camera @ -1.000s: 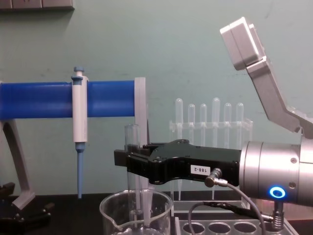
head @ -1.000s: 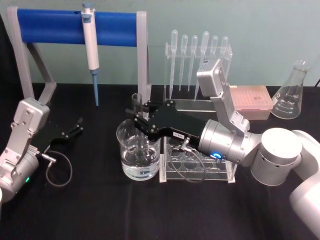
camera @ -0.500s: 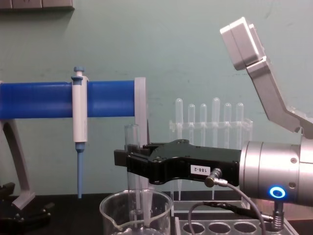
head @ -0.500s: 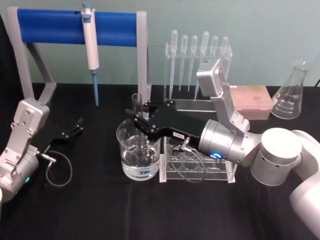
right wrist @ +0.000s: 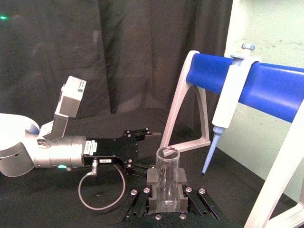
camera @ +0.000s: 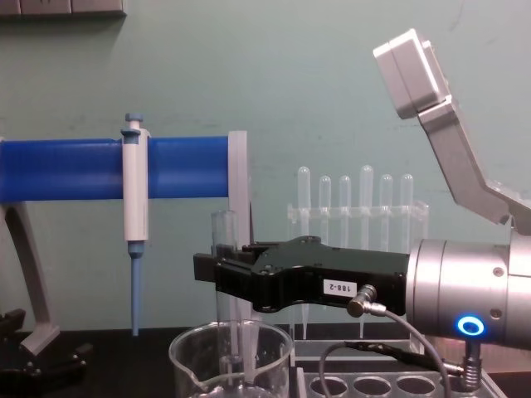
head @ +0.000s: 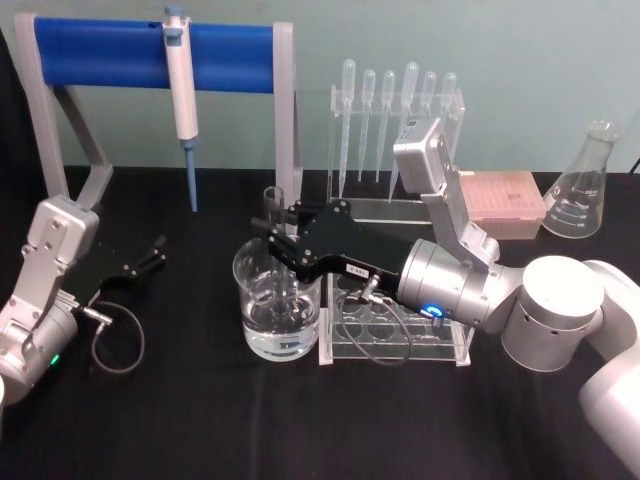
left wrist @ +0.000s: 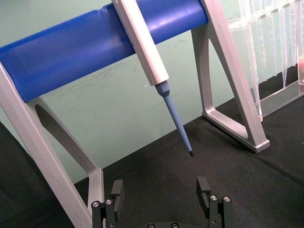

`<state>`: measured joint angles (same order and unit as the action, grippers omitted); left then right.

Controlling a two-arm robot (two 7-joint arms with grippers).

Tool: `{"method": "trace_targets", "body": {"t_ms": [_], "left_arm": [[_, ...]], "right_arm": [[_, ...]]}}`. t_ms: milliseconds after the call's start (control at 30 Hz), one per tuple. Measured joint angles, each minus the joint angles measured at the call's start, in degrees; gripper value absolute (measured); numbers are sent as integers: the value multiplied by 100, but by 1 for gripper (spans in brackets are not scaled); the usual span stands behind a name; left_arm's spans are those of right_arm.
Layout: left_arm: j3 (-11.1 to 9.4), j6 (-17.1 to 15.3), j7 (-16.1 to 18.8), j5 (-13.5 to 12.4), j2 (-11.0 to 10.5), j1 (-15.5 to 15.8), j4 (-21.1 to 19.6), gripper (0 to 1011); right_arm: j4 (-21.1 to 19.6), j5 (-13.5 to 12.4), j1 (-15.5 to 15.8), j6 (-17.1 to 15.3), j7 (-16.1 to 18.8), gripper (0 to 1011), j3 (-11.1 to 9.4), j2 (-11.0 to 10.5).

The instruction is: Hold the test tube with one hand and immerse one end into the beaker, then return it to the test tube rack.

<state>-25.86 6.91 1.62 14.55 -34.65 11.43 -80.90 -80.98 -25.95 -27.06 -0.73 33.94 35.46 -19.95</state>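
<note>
My right gripper (head: 277, 233) is shut on the test tube (head: 274, 197), a clear glass tube held upright. Its lower part reaches down inside the beaker (head: 262, 335), a wide clear glass vessel left of the holed rack. In the chest view the black fingers of the right gripper (camera: 217, 272) clamp the test tube (camera: 222, 236) a little above the rim of the beaker (camera: 187, 344). From the right wrist I see the test tube (right wrist: 167, 171) pinched between the pads. My left gripper (head: 140, 262) rests open at the table's left, and its fingers (left wrist: 117, 192) stand apart.
A stand with a blue bar (head: 100, 52) carries a white-and-blue micropipette (head: 184, 100) at the back left. Behind the beaker stands a pipette rack (head: 395, 110). A clear holed rack (head: 395, 335) sits right of it; a pink box (head: 500, 200) and a flask (head: 582, 185) lie far right.
</note>
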Motion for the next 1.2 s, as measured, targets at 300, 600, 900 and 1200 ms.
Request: {"method": "trace_targets", "body": {"t_ms": [300, 600, 900, 1200], "left_arm": [[0, 0, 0, 0, 0, 0, 0, 1000], [0, 0, 0, 0, 0, 0, 0, 1000], [0, 0, 0, 0, 0, 0, 0, 1000], [0, 0, 0, 0, 0, 0, 0, 1000]], "right_arm": [[0, 0, 0, 0, 0, 241, 0, 0], [0, 0, 0, 0, 0, 241, 0, 0], [0, 0, 0, 0, 0, 241, 0, 0], [0, 0, 0, 0, 0, 241, 0, 0]]}}
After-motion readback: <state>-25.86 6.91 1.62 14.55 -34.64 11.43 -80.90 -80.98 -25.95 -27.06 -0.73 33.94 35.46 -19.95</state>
